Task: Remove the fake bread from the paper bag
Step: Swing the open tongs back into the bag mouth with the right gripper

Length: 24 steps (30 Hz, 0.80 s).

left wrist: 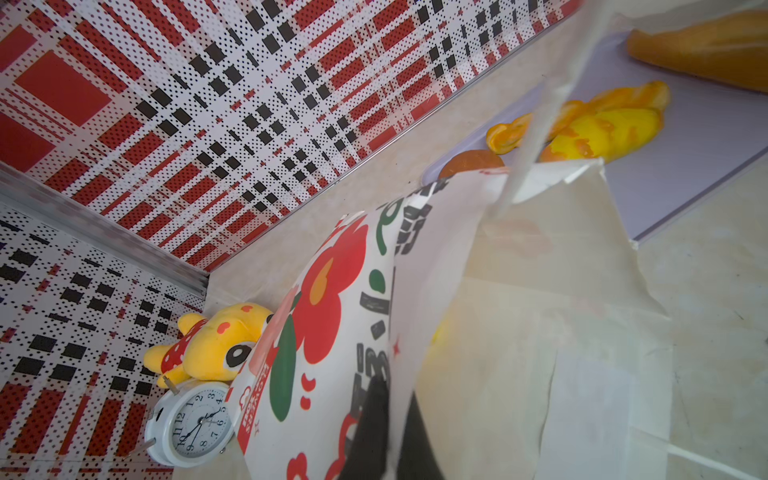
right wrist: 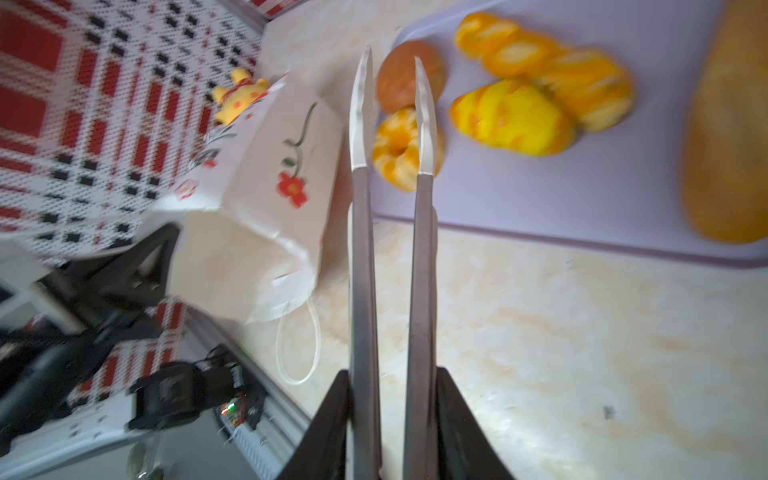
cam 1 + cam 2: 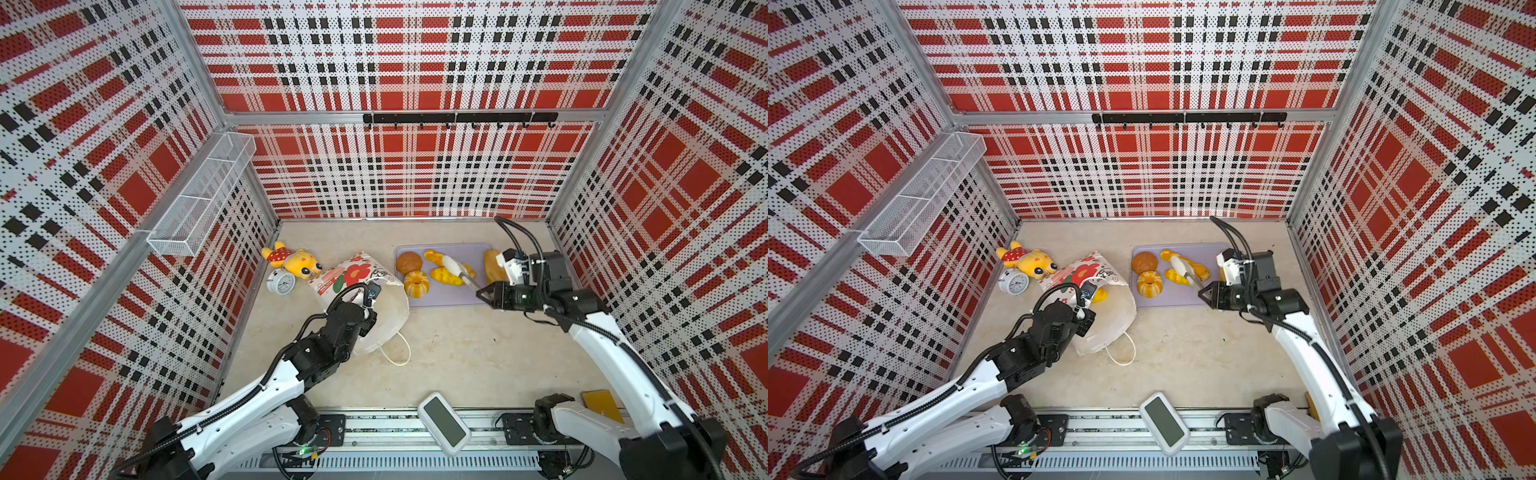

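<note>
A wire basket hangs on the left wall. Below it on the table lie a plush and a clock, both right beside the flowered side of the bag. The bag lies tilted on its side with its mouth toward the front, and one cord handle trails on the table. The left gripper is clamped tight on the bag's rim, a finger on each side of the paper. Its arm covers part of the mouth in both top views. A yellow roll shows inside the bag, just past that gripper.

Just right of the bag is a lilac tray with more bread: a brown bun, a ring cake, two twists and a baguette partly hidden behind the right wrist. The right gripper squeezes a pair of tongs. Their tips stand apart, holding nothing, above the tray. A white device lies at the front edge.
</note>
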Tool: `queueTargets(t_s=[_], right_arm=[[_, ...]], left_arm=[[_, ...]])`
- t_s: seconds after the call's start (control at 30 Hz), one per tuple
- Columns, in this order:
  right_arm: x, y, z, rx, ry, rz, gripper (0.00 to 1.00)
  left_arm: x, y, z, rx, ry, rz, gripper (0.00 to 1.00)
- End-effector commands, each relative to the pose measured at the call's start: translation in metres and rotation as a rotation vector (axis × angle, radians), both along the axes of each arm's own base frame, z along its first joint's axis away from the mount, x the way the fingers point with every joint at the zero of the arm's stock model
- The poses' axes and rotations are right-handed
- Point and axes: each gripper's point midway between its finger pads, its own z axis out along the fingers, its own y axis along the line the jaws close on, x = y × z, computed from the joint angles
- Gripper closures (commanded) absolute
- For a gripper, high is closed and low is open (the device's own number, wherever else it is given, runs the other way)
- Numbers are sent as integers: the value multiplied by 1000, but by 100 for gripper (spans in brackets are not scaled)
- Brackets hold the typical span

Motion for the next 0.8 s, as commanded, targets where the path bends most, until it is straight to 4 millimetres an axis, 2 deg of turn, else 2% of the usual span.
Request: queueTargets(t_s=[0.0,0.17,0.27,0.37,0.5,0.67,0.77], right_arm=[[-20,34,32,227,-28,2,68],[-58,83,34,329,11,65,64],[-67,117,23,343,42,109,64],[-62,147,12,378,71,119,65],[-45,181,0,435,114,104,65],[-26,208,-23,451,158,75,65],[-21,225,-26,488,184,82,64]], left_arm=[[-1,-1,5,-23,-23,3,100],[1,-4,3,-12,-19,-2,100],[2,-6,2,-11,-21,-7,100],[3,-6,0,-8,-23,-8,100],[3,-8,0,-12,-25,-15,100],[1,-5,2,-8,-37,-12,100],[1,-5,1,-10,-36,-15,100]])
